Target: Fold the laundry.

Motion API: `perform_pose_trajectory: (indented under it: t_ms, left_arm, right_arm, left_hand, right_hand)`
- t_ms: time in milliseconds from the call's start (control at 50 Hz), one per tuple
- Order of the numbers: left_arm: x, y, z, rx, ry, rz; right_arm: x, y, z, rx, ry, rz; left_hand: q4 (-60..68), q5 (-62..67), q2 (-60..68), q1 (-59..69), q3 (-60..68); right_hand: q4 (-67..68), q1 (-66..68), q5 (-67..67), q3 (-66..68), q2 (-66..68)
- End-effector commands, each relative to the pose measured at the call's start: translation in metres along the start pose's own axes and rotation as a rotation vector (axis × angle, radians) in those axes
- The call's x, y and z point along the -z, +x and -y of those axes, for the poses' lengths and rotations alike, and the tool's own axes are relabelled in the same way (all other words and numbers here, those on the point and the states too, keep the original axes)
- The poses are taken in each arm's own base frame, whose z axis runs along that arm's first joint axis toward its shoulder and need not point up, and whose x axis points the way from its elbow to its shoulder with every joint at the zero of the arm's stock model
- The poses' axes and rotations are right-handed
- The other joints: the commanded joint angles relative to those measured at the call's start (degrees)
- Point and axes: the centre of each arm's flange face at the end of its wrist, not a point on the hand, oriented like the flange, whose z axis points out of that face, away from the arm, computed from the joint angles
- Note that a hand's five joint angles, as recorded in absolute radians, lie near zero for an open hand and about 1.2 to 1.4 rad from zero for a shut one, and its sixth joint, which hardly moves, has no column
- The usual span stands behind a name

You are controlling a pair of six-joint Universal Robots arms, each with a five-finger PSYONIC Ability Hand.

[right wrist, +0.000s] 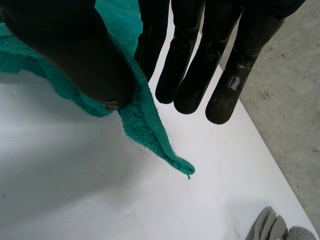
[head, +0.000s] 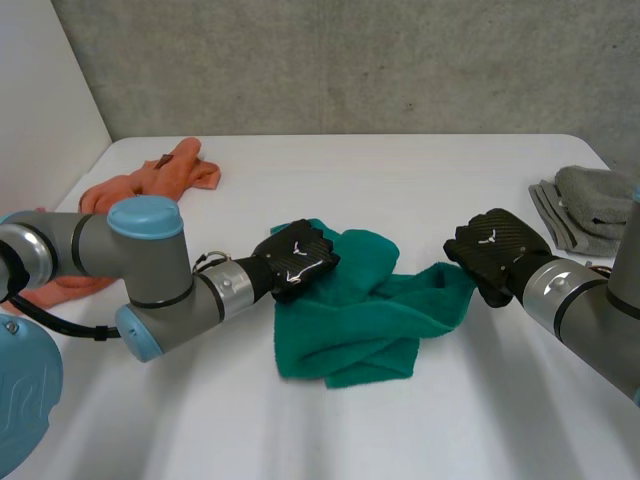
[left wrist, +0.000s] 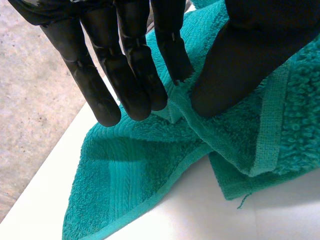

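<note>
Head cam: high, btwn & behind the arms, looks down & fwd over white table to wall. Green towel mid-view. Widest, farthest off.

Left wrist cam: v. close, looks along left hand onto towel folds.

Right wrist cam: as close, looks along right hand past towel corner toward grey cloths.

Shared by all three: towel & table beside it. Grey cloths also in head view, right of towel.

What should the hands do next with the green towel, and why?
Probably lift and draw apart to spread it. The left hand pinches a fold of the green towel, the right hand pinches its edge near a corner, and it lies bunched on the table.
</note>
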Motion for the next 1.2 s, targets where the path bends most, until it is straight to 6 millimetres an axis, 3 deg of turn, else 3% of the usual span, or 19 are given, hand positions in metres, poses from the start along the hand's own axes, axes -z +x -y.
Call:
perform_pose_trajectory:
  t_ms: [20,120,200,220,300,420,500,560,680,800,860,880,920,940,1020,1080,1100,1160,1200]
  left_arm:
    - [0.001,-0.008,0.005,-0.024,-0.006,0.036]
    - [0.014,-0.039,0.032,-0.096,-0.027,0.171]
    - [0.045,-0.076,0.066,-0.127,-0.073,0.364]
    - [0.065,-0.091,0.077,-0.133,-0.095,0.443]
    - [0.112,-0.112,0.103,-0.155,-0.122,0.594]
    - [0.153,-0.106,0.129,-0.142,-0.127,0.686]
    - [0.177,-0.090,0.128,-0.066,-0.240,0.728]
    - [0.179,-0.080,0.123,-0.036,-0.295,0.700]
    - [0.155,-0.074,0.096,0.017,-0.360,0.618]
    - [0.109,-0.108,0.071,0.024,-0.346,0.644]
    - [0.092,-0.131,0.073,-0.007,-0.299,0.709]
    - [0.082,-0.149,0.079,-0.039,-0.244,0.774]
    - [0.074,-0.166,0.090,-0.073,-0.167,0.841]
    - [0.068,-0.184,0.113,-0.132,-0.034,0.922]
    - [0.067,-0.205,0.158,-0.231,0.217,1.063]
    - [0.073,-0.212,0.183,-0.280,0.356,1.145]
    - [0.080,-0.214,0.201,-0.304,0.429,1.188]
    - [0.091,-0.210,0.211,-0.289,0.431,1.212]
    - [0.094,-0.206,0.207,-0.271,0.401,1.211]
  right_arm:
    - [-0.001,0.000,0.000,0.001,0.002,-0.001]
    - [-0.002,0.009,0.008,0.012,0.021,-0.031]
    - [0.001,0.024,0.021,0.026,0.048,-0.079]
    - [0.004,0.029,0.027,0.033,0.062,-0.093]
    - [0.034,0.054,0.061,0.064,0.141,-0.179]
    - [0.075,0.078,0.095,0.081,0.186,-0.260]
    - [0.086,0.074,0.095,0.065,0.118,-0.204]
    - [0.083,0.067,0.088,0.063,0.053,-0.151]
    - [0.037,0.049,0.071,0.111,-0.047,-0.060]
    - [-0.013,0.049,0.082,0.145,0.033,-0.169]
    - [-0.040,0.064,0.093,0.153,0.118,-0.278]
    - [-0.044,0.069,0.099,0.158,0.155,-0.313]
    - [-0.053,0.083,0.112,0.166,0.232,-0.393]
    - [-0.056,0.099,0.130,0.177,0.332,-0.492]
    - [-0.047,0.132,0.173,0.212,0.569,-0.712]
    - [-0.034,0.151,0.198,0.226,0.710,-0.851]
    - [-0.032,0.152,0.201,0.228,0.728,-0.868]
    - [-0.026,0.152,0.206,0.230,0.749,-0.871]
    - [-0.026,0.145,0.205,0.224,0.739,-0.845]
  left_hand:
    - [11.71,14.42,12.03,14.89,12.27]
    - [11.71,14.42,12.03,14.89,12.27]
    - [11.71,14.42,12.03,14.89,12.27]
    - [11.71,14.42,12.03,14.89,12.27]
    - [11.71,14.42,12.03,14.89,12.27]
    - [11.71,14.42,12.03,14.89,12.27]
    - [11.71,14.42,12.03,14.89,12.27]
    - [11.71,14.42,12.03,14.89,12.27]
    - [11.71,14.42,12.03,14.89,12.27]
    - [11.71,14.42,12.03,14.89,12.27]
    - [11.71,14.42,12.03,14.89,12.27]
    - [11.71,14.42,12.03,14.89,12.27]
    - [11.71,14.42,12.03,14.89,12.27]
    - [11.71,14.42,12.03,14.89,12.27]
    - [11.71,14.42,12.03,14.89,12.27]
    - [11.71,14.42,12.03,14.89,12.27]
    - [11.71,14.42,12.03,14.89,12.27]
    - [11.71,14.42,12.03,14.89,12.27]
    - [11.71,14.42,12.03,14.89,12.27]
  right_hand:
    - [11.82,23.66,13.50,12.18,12.82]
    - [11.82,23.66,13.50,12.18,12.82]
    - [11.82,23.66,13.50,12.18,12.82]
    - [11.82,23.66,13.50,12.18,12.82]
    - [11.82,23.66,13.50,12.18,12.82]
    - [11.82,23.66,13.50,12.18,12.82]
    - [11.82,23.66,13.50,12.18,12.82]
    - [11.82,23.66,13.50,12.18,12.82]
    - [11.82,23.66,13.50,12.18,12.82]
    - [11.82,23.66,13.50,12.18,12.82]
    - [11.82,23.66,13.50,12.18,12.82]
    - [11.82,23.66,13.50,12.18,12.82]
    - [11.82,23.66,13.50,12.18,12.82]
    - [11.82,23.66,13.50,12.18,12.82]
    - [11.82,23.66,13.50,12.18,12.82]
    - [11.82,23.66,13.50,12.18,12.82]
    - [11.82,23.66,13.50,12.18,12.82]
    - [11.82,23.66,13.50,12.18,12.82]
    - [11.82,23.66,13.50,12.18,12.82]
